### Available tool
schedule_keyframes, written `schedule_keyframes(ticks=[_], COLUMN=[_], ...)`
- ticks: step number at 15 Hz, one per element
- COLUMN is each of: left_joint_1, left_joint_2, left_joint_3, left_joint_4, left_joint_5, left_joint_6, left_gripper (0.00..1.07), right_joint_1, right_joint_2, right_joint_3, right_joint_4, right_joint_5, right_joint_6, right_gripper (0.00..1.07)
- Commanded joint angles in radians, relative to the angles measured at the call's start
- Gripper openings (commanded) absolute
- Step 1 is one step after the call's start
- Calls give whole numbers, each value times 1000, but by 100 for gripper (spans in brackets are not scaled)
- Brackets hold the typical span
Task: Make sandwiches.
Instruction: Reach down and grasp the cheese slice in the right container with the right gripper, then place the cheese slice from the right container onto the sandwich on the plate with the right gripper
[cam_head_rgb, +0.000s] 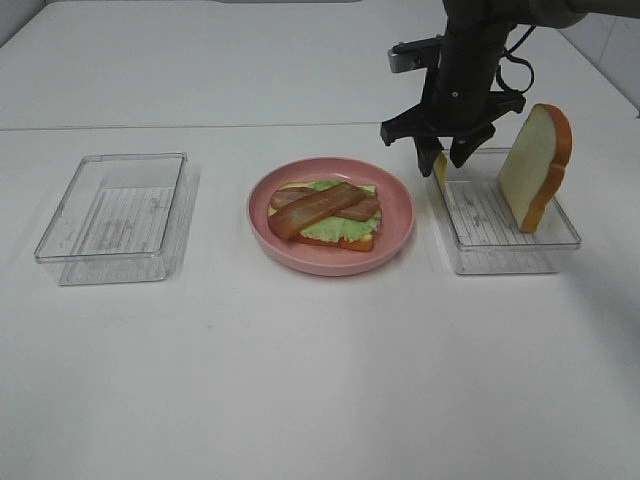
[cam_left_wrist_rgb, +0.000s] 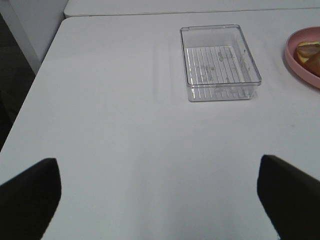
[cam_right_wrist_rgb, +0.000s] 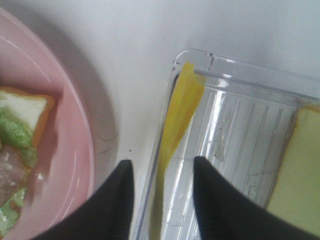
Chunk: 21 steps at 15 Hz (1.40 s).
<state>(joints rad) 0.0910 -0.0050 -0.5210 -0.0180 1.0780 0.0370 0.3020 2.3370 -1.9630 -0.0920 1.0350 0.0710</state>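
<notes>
Right gripper (cam_head_rgb: 447, 163) was held part-open astride the thin yellow cheese square (cam_right_wrist_rgb: 182, 105), propped in the clear plastic tray (cam_head_rgb: 500, 255), not yet pinched. Bread, lettuce and bacon were stacked as a half-built sandwich (cam_head_rgb: 322, 212) on the round pink plate (cam_head_rgb: 398, 232); cheese and the white crusted bread slice (cam_head_rgb: 535, 165) were judged left. Left gripper (cam_left_wrist_rgb: 160, 200) was spread wide, empty.

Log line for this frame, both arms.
right gripper: open, straddling cheese slice on edge in right tray | left gripper: open, over table | plate: bread base, lettuce, bacon | spare bread: standing, same tray
</notes>
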Motion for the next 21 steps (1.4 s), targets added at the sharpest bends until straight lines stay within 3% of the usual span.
schedule_keyframes(ticks=[1, 14, 18, 21], left_joint_1=[3, 3, 3, 3], left_joint_2=[-17, -17, -17, -17], left_joint_3=[2, 2, 2, 2], left_joint_4=[-4, -4, -4, -4], left_joint_5=[-5, -5, -5, -5], left_joint_6=[2, 2, 2, 2], left_gripper=[100, 100, 100, 100], right_joint_1=[-6, 45, 166, 256], right_joint_2=[1, -244, -248, -234], right_joint_3=[-5, -12, -12, -10], right_joint_4=[-12, -11, 4, 126], right_joint_5=[-1, 102, 101, 50], right_joint_6=[-8, -71, -71, -71], right_gripper=[0, 0, 0, 0])
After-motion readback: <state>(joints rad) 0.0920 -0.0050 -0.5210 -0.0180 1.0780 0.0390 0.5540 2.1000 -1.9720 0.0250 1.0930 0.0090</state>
